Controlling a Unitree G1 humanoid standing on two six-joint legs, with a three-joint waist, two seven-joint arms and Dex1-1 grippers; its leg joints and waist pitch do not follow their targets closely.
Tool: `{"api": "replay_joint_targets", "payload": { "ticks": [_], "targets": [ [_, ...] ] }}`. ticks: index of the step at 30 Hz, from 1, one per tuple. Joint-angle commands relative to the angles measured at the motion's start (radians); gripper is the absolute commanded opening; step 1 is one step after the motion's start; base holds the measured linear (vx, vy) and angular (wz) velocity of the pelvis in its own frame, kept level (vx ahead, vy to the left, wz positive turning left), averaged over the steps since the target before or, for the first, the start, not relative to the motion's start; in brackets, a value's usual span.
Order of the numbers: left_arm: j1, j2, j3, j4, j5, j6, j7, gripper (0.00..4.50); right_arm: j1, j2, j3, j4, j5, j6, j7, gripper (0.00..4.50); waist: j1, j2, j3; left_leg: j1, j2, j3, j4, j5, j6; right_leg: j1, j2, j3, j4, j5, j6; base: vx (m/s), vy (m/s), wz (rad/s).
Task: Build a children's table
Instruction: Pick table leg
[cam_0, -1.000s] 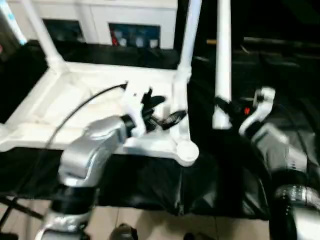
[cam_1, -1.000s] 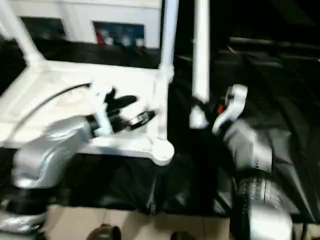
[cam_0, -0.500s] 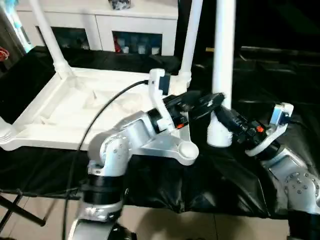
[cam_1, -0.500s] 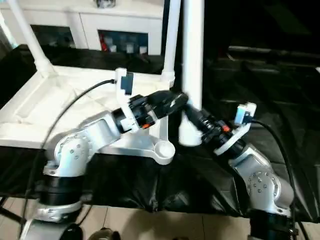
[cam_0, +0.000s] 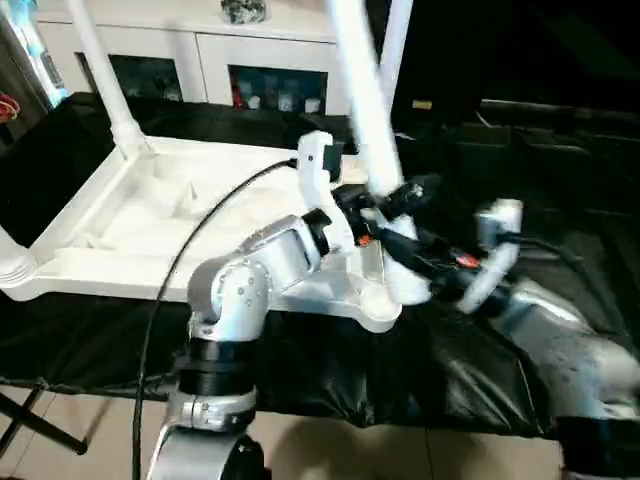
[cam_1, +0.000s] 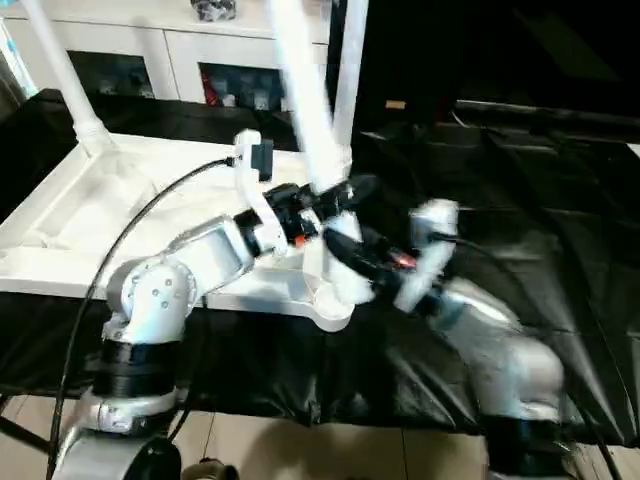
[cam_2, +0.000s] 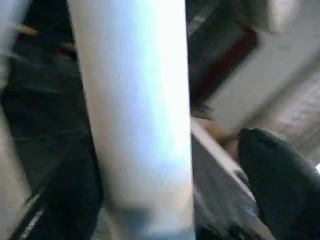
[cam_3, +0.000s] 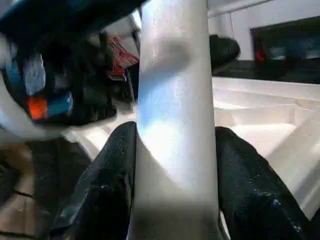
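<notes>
White leg (cam_0: 362, 120): tilted, foot at near-right corner socket (cam_0: 378, 303).
Right gripper (cam_3: 175, 165): clamped on leg.
Left gripper (cam_0: 395, 196): jaws spread around leg.

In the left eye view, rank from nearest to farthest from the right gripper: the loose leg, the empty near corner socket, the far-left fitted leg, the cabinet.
1. Loose leg: clamped between the right gripper fingers, tilted.
2. Empty corner socket: just below the gripper, at the tabletop's near right corner.
3. Far-left fitted leg: across the tabletop, upright.
4. Cabinet: behind the table.
</notes>
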Motion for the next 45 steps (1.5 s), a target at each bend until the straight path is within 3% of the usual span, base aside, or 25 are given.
{"api": "replay_joint_targets", "payload": {
  "ticks": [1, 6, 9, 14, 18, 21, 26, 27, 29, 31, 32, 35, 37, 45],
  "targets": [
    [-0.040, -0.068, 0.045, 0.024, 0.017, -0.038, 0.079, 4.02, -0.023, 0.011, 0.047, 0.001, -0.083, -0.049, -0.058, 1.88, 0.000, -0.020, -0.084, 0.023, 0.025, -0.013, -0.080, -0.273, -0.024, 0.040, -0.051, 0.027, -0.091, -0.443, -0.076, 0.000, 0.000, 0.00],
    [-0.057, -0.088, 0.086, 0.065, 0.033, -0.098, 0.170, 3.67, -0.047, 0.061, 0.121, -0.015, -0.166, -0.081, -0.134, 1.88, 0.001, -0.016, -0.090, 0.022, 0.027, -0.012, -0.080, -0.236, -0.016, 0.041, -0.045, 0.032, -0.079, -0.343, -0.094, 0.000, 0.000, 0.00],
    [-0.072, -0.093, 0.105, 0.079, 0.023, -0.111, 0.216, 3.32, -0.060, 0.090, 0.152, -0.013, -0.208, -0.105, -0.182, 1.88, 0.004, -0.012, -0.094, 0.027, 0.029, -0.009, -0.077, -0.204, -0.013, 0.040, -0.045, 0.036, -0.066, -0.239, -0.130, 0.000, 0.000, 0.00],
    [-0.076, -0.101, 0.115, 0.083, 0.027, -0.130, 0.267, 2.98, -0.065, 0.105, 0.163, -0.008, -0.242, -0.129, -0.217, 1.88, 0.004, -0.013, -0.097, 0.022, 0.028, -0.008, -0.073, -0.143, 0.004, 0.050, -0.043, 0.037, -0.050, -0.123, -0.167, 0.000, 0.000, 0.00],
    [-0.070, -0.092, 0.096, 0.078, 0.031, -0.137, 0.276, 2.70, -0.066, 0.117, 0.162, -0.011, -0.252, -0.136, -0.240, 1.88, 0.003, -0.013, -0.094, 0.022, 0.027, -0.006, -0.075, -0.170, 0.003, 0.051, -0.045, 0.038, -0.055, -0.165, -0.164, 0.000, 0.000, 0.00],
    [-0.059, -0.092, 0.084, 0.066, 0.021, -0.138, 0.283, 2.47, -0.056, 0.119, 0.161, -0.020, -0.258, -0.139, -0.248, 1.88, 0.001, -0.013, -0.090, 0.025, 0.028, -0.008, -0.079, -0.229, -0.017, 0.048, -0.045, 0.037, -0.066, -0.257, -0.133, 0.000, 0.000, 0.00],
    [-0.039, -0.094, 0.066, 0.043, 0.003, -0.136, 0.280, 2.01, -0.042, 0.120, 0.160, -0.035, -0.253, -0.135, -0.244, 1.88, -0.001, -0.010, -0.089, 0.025, 0.028, -0.010, -0.082, -0.257, -0.032, 0.046, -0.044, 0.037, -0.069, -0.282, -0.113, 0.000, 0.000, 0.00],
    [-0.036, -0.092, 0.062, 0.040, -0.001, -0.137, 0.279, 1.92, -0.041, 0.122, 0.158, -0.036, -0.248, -0.132, -0.241, 2.23, -0.001, -0.012, -0.089, 0.025, 0.028, -0.010, -0.082, -0.264, -0.033, 0.046, -0.044, 0.037, -0.071, -0.291, -0.111, 0.000, 0.000, 0.00],
    [-0.028, -0.074, 0.044, 0.030, 0.000, -0.143, 0.253, 1.91, -0.037, 0.121, 0.148, -0.049, -0.215, -0.110, -0.218, 2.58, -0.002, -0.008, -0.088, 0.025, 0.028, -0.010, -0.083, -0.275, -0.035, 0.044, -0.044, 0.037, -0.074, -0.306, -0.104, 0.000, 0.000, 0.00],
    [-0.026, -0.061, 0.036, 0.027, -0.003, -0.139, 0.235, 1.90, -0.038, 0.118, 0.138, -0.055, -0.193, -0.093, -0.205, 2.60, -0.002, -0.009, -0.089, 0.025, 0.028, -0.011, -0.083, -0.279, -0.031, 0.046, -0.043, 0.036, -0.073, -0.305, -0.101, 0.000, 0.000, 0.00],
    [-0.028, -0.038, 0.029, 0.029, -0.010, -0.138, 0.203, 1.89, -0.043, 0.103, 0.122, -0.066, -0.154, -0.061, -0.173, 2.85, -0.002, -0.009, -0.089, 0.025, 0.028, -0.011, -0.083, -0.279, -0.031, 0.046, -0.043, 0.036, -0.073, -0.305, -0.101, 0.000, 0.000, 0.00],
    [-0.041, 0.024, 0.010, 0.038, -0.026, -0.121, 0.119, 1.88, -0.072, 0.049, 0.051, -0.081, -0.023, 0.046, -0.083, 3.02, 0.002, -0.009, -0.090, 0.026, 0.028, -0.011, -0.080, -0.262, -0.019, 0.047, -0.042, 0.037, -0.071, -0.281, -0.105, 0.000, 0.000, 0.00],
    [-0.055, 0.062, -0.004, 0.043, -0.054, -0.096, 0.045, 1.88, -0.101, -0.007, 0.006, -0.066, 0.056, 0.132, -0.017, 3.03, 0.001, -0.013, -0.092, 0.023, 0.027, -0.010, -0.080, -0.245, -0.012, 0.050, -0.043, 0.036, -0.069, -0.270, -0.113, 0.000, 0.000, 0.00],
    [-0.084, 0.142, -0.039, 0.033, -0.135, -0.005, -0.168, 1.88, -0.142, -0.169, -0.042, -0.026, 0.209, 0.266, 0.214, 3.03, 0.010, -0.019, -0.094, 0.023, 0.026, -0.004, -0.071, -0.175, 0.005, 0.054, -0.048, 0.035, -0.061, -0.240, -0.170, 0.000, 0.000, 0.00]
  ]
}}
